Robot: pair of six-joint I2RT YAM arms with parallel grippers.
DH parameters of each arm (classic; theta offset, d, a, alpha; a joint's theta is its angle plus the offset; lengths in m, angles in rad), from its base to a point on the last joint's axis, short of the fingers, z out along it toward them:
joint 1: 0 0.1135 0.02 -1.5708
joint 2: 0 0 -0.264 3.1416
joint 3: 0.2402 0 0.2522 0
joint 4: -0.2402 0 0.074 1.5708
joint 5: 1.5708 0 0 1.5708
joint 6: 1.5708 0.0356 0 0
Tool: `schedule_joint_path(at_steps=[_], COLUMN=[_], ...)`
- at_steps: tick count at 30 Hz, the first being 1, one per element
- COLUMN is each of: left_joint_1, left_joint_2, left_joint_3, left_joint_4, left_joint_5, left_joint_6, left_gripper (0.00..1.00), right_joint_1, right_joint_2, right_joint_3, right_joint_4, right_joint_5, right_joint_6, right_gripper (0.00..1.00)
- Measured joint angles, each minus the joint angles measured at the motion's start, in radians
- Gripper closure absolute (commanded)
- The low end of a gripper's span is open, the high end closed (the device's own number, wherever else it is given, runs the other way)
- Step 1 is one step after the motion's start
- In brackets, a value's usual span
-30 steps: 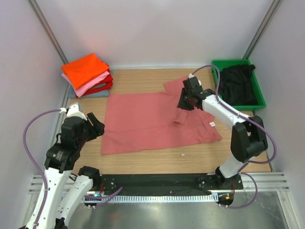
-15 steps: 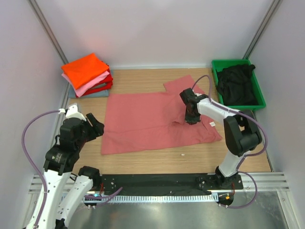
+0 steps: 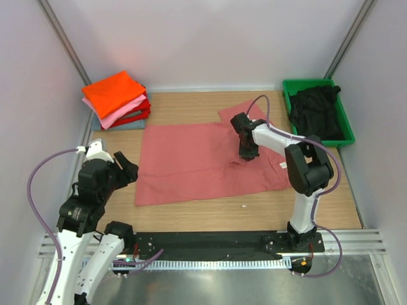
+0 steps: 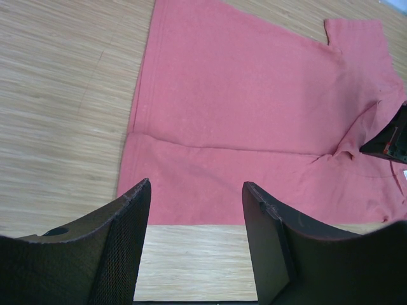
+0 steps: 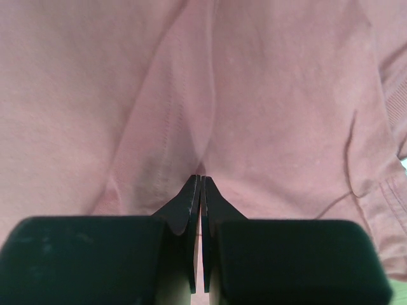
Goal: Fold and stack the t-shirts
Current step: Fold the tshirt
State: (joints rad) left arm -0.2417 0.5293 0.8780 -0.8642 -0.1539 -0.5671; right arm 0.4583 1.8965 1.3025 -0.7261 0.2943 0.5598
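One salmon-red t-shirt lies spread flat in the middle of the wooden worktop. One of its sleeves points to the far side. A pile of folded t-shirts sits in the far left corner. It has orange on top, then pink, then red, and grey-blue at the bottom. A black t-shirt is bunched up in the green bin at the far right corner. Plain pale walls stand on three sides. A black rail runs along the near edge. The right tool is pressed tight together and pinches a small ridge of the salmon-red cloth. The left tool hangs above the worktop by that shirt's near left corner. Its jaws are partly open and hold nothing.
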Motion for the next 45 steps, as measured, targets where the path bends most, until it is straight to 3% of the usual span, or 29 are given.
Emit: schedule_joint_path(at_steps=[11, 17, 20, 21, 24, 28, 32, 35, 37, 40, 45], left_joint_1=[0.0, 0.0, 0.0, 0.0, 0.0, 0.0, 0.0, 0.0, 0.0, 0.0, 0.0], left_joint_2=[-0.013, -0.015, -0.019, -0.019, -0.019, -0.025, -0.026, -0.026, -0.026, -0.026, -0.026], left_joint_3=[0.0, 0.0, 0.0, 0.0, 0.0, -0.002, -0.004, -0.005, -0.005, -0.005, -0.005], left_joint_4=[0.0, 0.0, 0.0, 0.0, 0.0, 0.0, 0.0, 0.0, 0.0, 0.0, 0.0], left_joint_5=[0.0, 0.0, 0.0, 0.0, -0.001, -0.002, -0.002, -0.002, -0.002, -0.002, -0.002], left_joint_6=[0.0, 0.0, 0.0, 0.0, 0.0, 0.0, 0.0, 0.0, 0.0, 0.0, 0.0], left_gripper=[0.39, 0.39, 0.39, 0.4, 0.4, 0.4, 0.41, 0.41, 0.42, 0.42, 0.42], right_joint_1=[0.005, 0.005, 0.006, 0.006, 0.005, 0.005, 0.004, 0.0, 0.0, 0.0, 0.0], right_joint_2=[0.106, 0.175, 0.188, 0.19, 0.185, 0.109, -0.069, -0.175, -0.22, -0.233, -0.185], right_joint_3=[0.181, 0.343, 0.372, 0.378, 0.381, 0.294, 0.15, 0.077, 0.024, -0.055, -0.124], right_joint_4=[-0.037, -0.019, 0.054, 0.068, 0.103, 0.124, 0.102, 0.079, 0.079, 0.071, 0.034], right_joint_5=[-0.029, -0.148, -0.265, -0.29, -0.309, -0.235, -0.098, -0.035, -0.005, 0.019, 0.039], right_joint_6=[0.01, 0.021, 0.025, 0.027, 0.022, 0.019, 0.028, 0.035, 0.039, 0.048, 0.066], right_gripper=[0.93, 0.91, 0.71, 0.53, 0.38, 0.36, 0.35, 0.37, 0.45, 0.53, 0.53])
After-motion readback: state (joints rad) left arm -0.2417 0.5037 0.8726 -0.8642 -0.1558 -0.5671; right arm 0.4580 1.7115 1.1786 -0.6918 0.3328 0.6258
